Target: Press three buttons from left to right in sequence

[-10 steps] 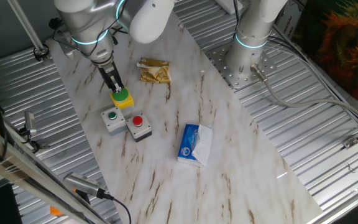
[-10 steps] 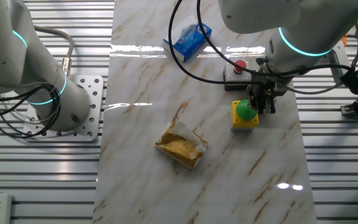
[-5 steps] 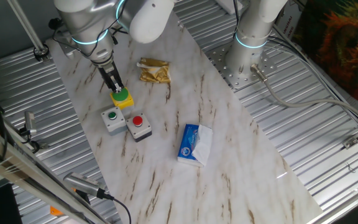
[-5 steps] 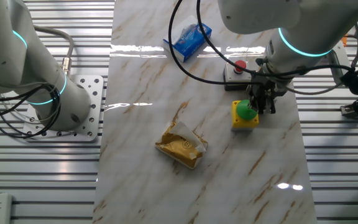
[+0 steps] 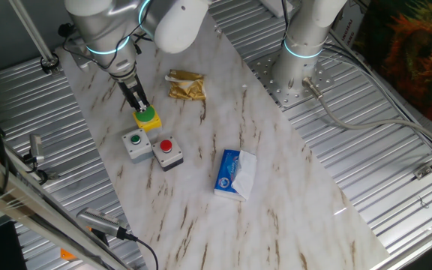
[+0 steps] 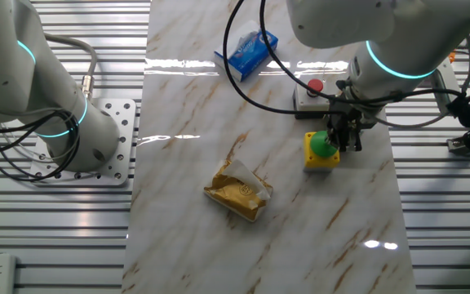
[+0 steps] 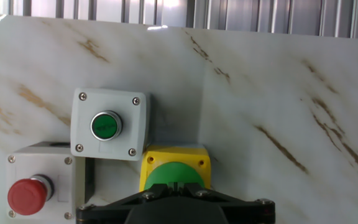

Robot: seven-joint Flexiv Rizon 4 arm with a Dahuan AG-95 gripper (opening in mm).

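Claw (image 5: 142, 109): directly above the big green dome; tips at or just over its top in both fixed views; contact cannot be confirmed; whether the fingers are apart or together cannot be told, since the hand view shows only the dark underside of the claw at the bottom edge.
Big green dome on yellow box (image 7: 175, 175): on the marble counter (image 5: 291, 195); in the hand view its lower part is hidden by the claw; in one fixed view it lies farthest from the camera of the three boxes.
Small green button on grey box (image 7: 106, 125): just beside the yellow box, their corners nearly touching in the hand view; uncovered.
Red button on grey box (image 7: 27, 194): next to the small green button's box; the two grey boxes sit side by side in one fixed view; uncovered.
Golden wrapper (image 6: 237, 193): crumpled on the counter, near the yellow box but apart from it.
Tissue packet (image 5: 235, 175): blue and white, lying flat, well apart from the buttons.
Second arm's base (image 5: 297, 71): bolted at the counter's edge; far from the boxes.
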